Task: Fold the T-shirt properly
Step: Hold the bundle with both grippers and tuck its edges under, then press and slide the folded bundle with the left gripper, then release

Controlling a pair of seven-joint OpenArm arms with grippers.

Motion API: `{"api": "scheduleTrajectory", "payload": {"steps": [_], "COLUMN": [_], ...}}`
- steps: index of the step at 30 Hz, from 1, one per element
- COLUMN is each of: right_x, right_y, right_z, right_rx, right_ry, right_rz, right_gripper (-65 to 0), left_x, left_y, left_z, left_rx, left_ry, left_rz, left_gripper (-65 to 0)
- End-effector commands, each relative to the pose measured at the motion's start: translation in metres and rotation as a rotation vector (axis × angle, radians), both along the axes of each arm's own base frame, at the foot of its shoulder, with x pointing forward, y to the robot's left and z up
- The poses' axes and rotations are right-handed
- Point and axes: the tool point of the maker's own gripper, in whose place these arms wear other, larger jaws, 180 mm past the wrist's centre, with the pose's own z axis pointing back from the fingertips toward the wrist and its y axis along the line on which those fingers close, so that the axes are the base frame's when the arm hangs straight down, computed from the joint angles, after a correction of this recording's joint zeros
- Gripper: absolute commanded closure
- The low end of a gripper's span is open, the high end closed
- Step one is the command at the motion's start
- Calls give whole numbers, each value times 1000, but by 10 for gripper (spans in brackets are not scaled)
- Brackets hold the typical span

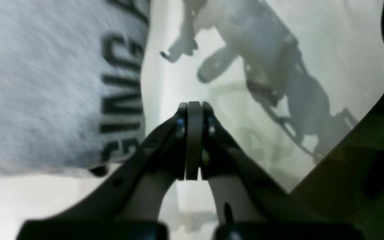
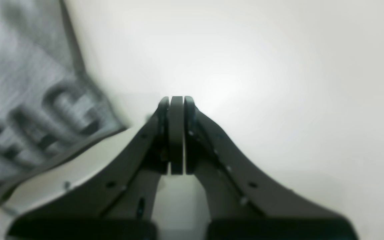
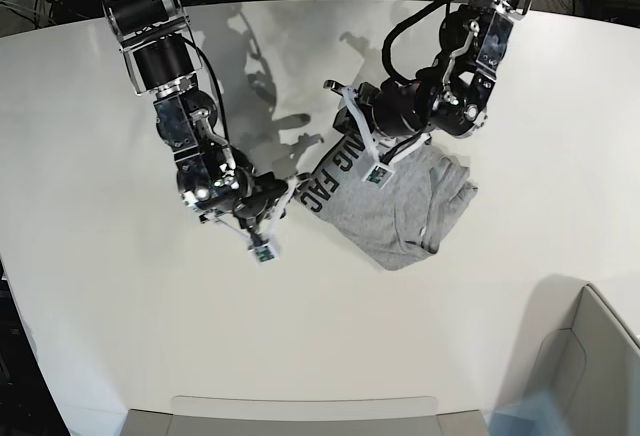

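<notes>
- While both arms hang over the white table, the T-shirt lies folded into a compact bundle slightly right of centre in the base view, black lettering along its 10 o'clock edge.
- Left gripper: jaws clenched together, nothing between them; tip points over bare table just beside the lettered edge of the shirt, which fills the 9 o'clock side of the left wrist view.
- Right gripper: jaws pressed together, empty; bare table ahead, shirt corner with blurred letters at 9 o'clock in the right wrist view.
- Base view: right gripper sits just off the shirt's 9 o'clock corner, left gripper over the shirt's 11 o'clock end.
- Arm shadow falls on the table at 12 to 3 o'clock in the left wrist view.
- Grey bin at 5 o'clock, well apart from the shirt.
</notes>
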Motion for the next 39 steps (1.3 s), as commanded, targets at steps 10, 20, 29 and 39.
{"api": "scheduleTrajectory", "payload": {"steps": [10, 20, 29, 39], "right_x": [-46, -89, -84, -109], "right_y": [63, 34, -75, -123], "right_z": [7, 33, 56, 46], "right_rx": [34, 65, 56, 4], "right_ry": [-37, -113, -183, -160], "right_rz": [211, 209, -113, -169], "right_gripper": [-5, -5, -6, -5], "left_x": [52, 89, 110, 114], "left_y": [121, 180, 105, 77], "left_z": [5, 46, 69, -8], "left_rx": [64, -13, -203, -202], "left_ry": [-38, -178, -292, -213], "left_rz": [351, 604, 568, 660], "left_gripper": [0, 0, 0, 0]}}
